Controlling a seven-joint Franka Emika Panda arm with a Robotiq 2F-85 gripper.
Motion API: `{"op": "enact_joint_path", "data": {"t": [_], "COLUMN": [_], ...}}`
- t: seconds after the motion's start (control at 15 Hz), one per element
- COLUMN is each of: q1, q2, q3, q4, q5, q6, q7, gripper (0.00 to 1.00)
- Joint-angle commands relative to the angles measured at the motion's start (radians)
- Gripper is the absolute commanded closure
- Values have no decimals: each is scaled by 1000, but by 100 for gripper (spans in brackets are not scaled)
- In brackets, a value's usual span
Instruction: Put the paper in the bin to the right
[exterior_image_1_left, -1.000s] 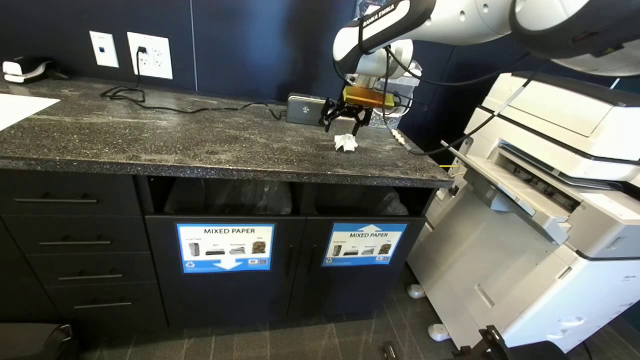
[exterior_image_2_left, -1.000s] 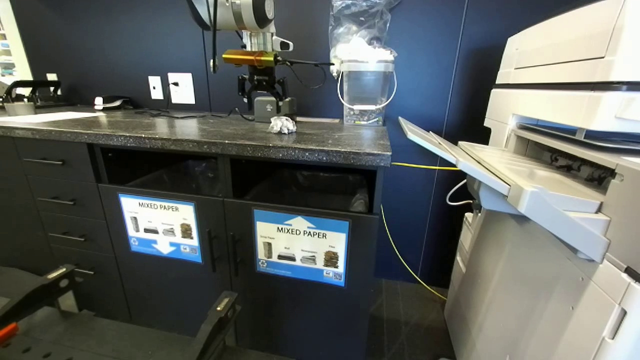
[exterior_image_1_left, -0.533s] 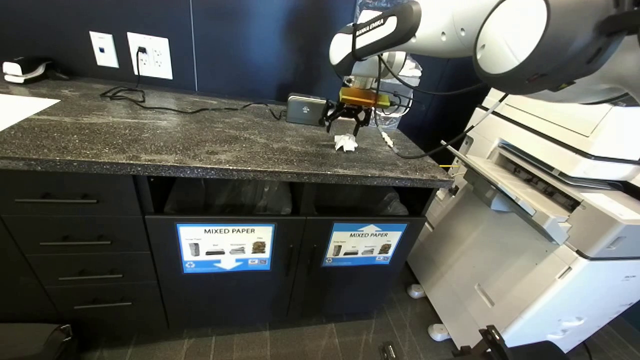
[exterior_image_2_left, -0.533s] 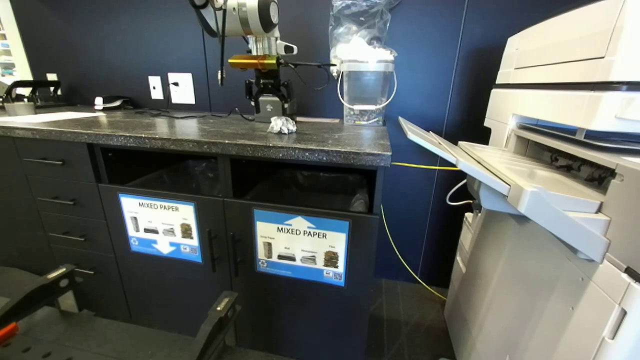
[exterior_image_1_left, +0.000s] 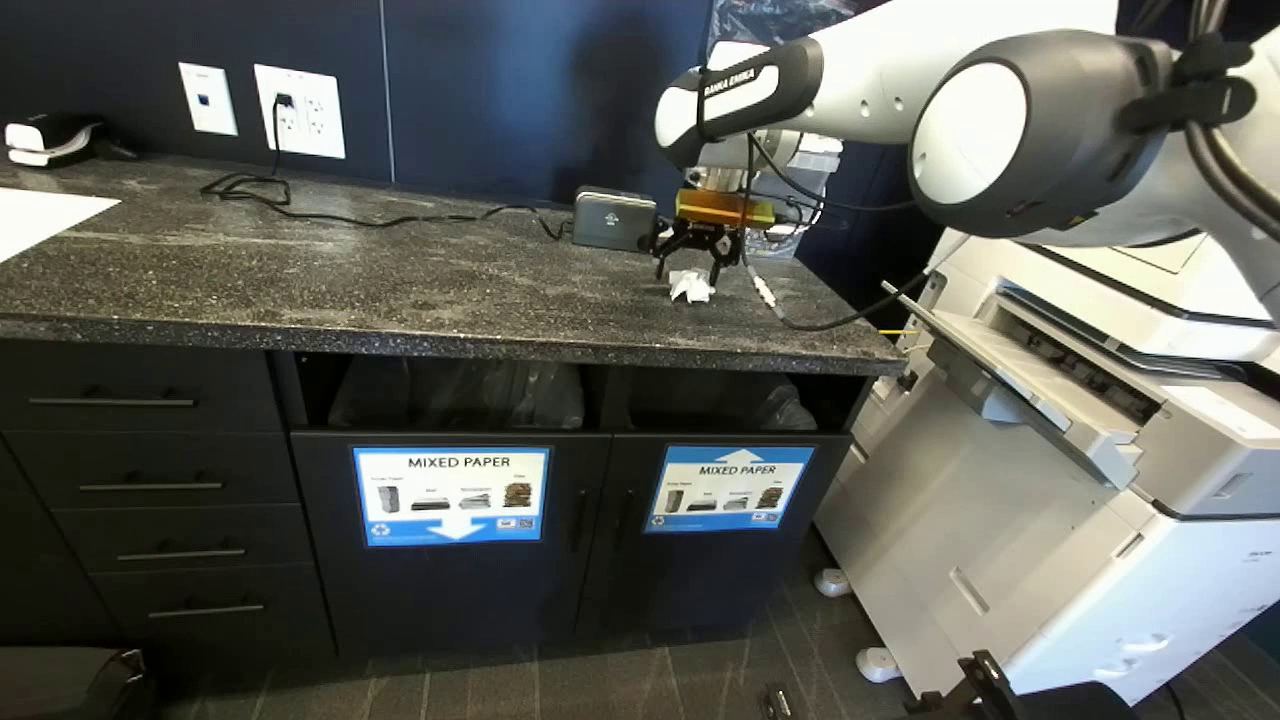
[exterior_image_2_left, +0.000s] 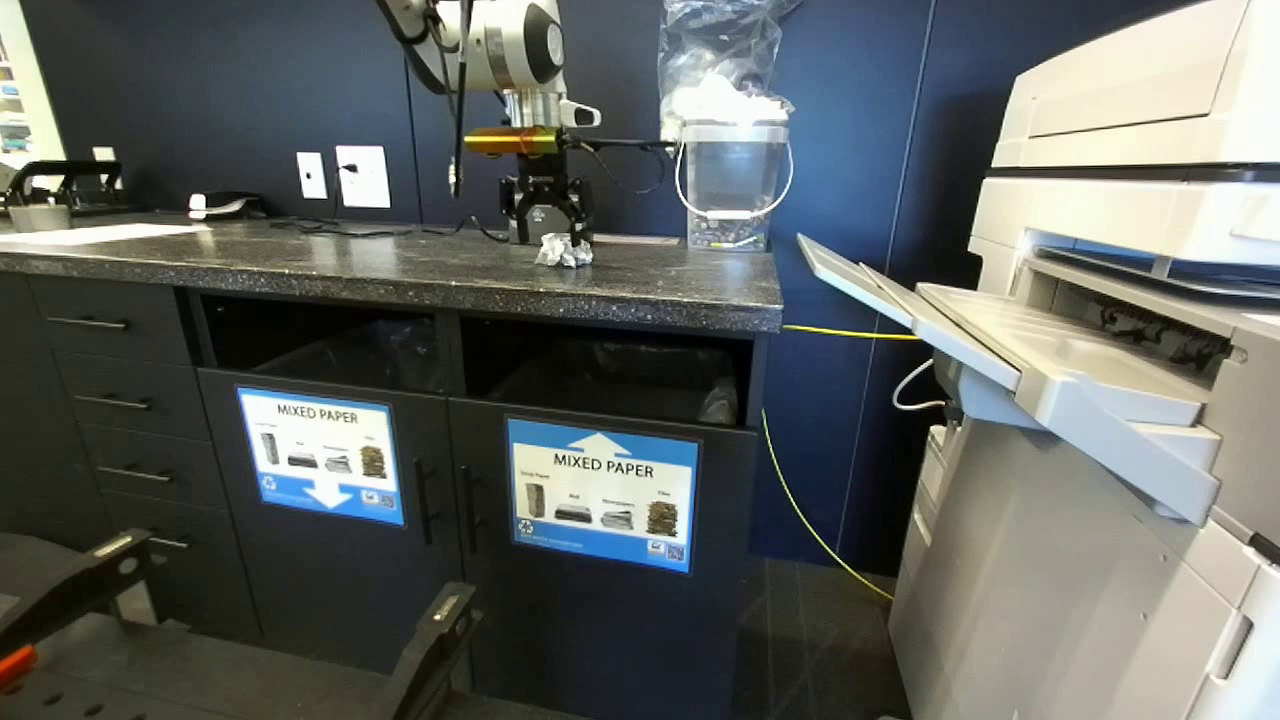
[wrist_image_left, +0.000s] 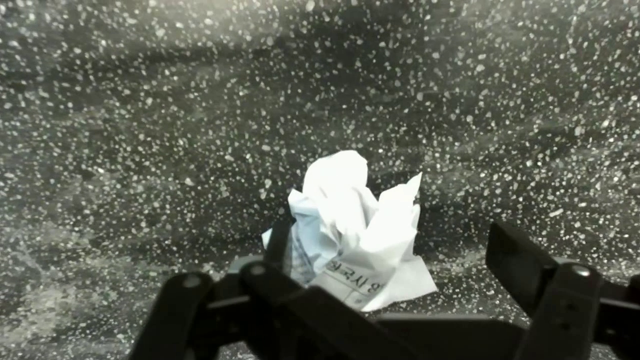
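White crumpled paper (wrist_image_left: 350, 225) lay on the counter (wrist_image_left: 150, 125), lower centre of the wrist view, gripper (wrist_image_left: 389, 242) close, fingers (wrist_image_left: 520, 265) apart — reach seemingly nearly done; grasp, lift and drop into the right-hand bin (exterior_image_2_left: 620, 385) remained.

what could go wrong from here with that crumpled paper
In the wrist view, the crumpled white paper looks off-centre between the jaws of the open gripper, so closing might nudge it or pinch only part.

The left-hand compartment and the right-hand compartment are both marked MIXED PAPER, so the paper might go in the wrong one.

Both open below the countertop edge, so it could snag there and fall outside.
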Motion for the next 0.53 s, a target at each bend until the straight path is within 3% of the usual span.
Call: {"op": "enact_joint_path", "data": {"t": [0.0,0.47], "q1": [5,2], "q2": [63,102], "q3": [-13,-20], "q4": [113,175], "q5": [-14,-14], "q6": [-52,-86], "q7": [28,41], "gripper": [0,0]}}
